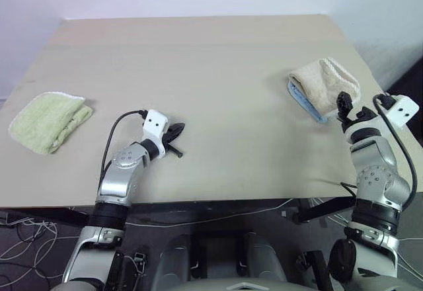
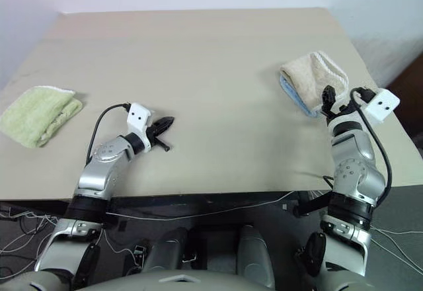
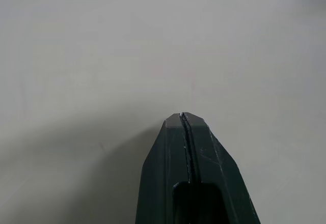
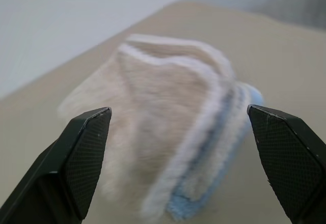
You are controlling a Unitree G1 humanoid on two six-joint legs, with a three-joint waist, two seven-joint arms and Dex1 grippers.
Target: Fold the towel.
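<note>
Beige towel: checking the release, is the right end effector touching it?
Apart. The right wrist view shows the open end effector short of the beige towel, fingers clear.

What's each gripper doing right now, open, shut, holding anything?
Left gripper: shut, holding nothing, over the bare table.
Right gripper: jaws wide open, empty, facing the folded beige towel without touching it.

Silver arms with black joints

Each arm ends in a white camera block [image 1: 154, 122] with two dark dots, a black cable [image 1: 114, 134] looping from it, and a gripper [image 1: 176, 131] with black fingers [image 4: 84, 150].
</note>
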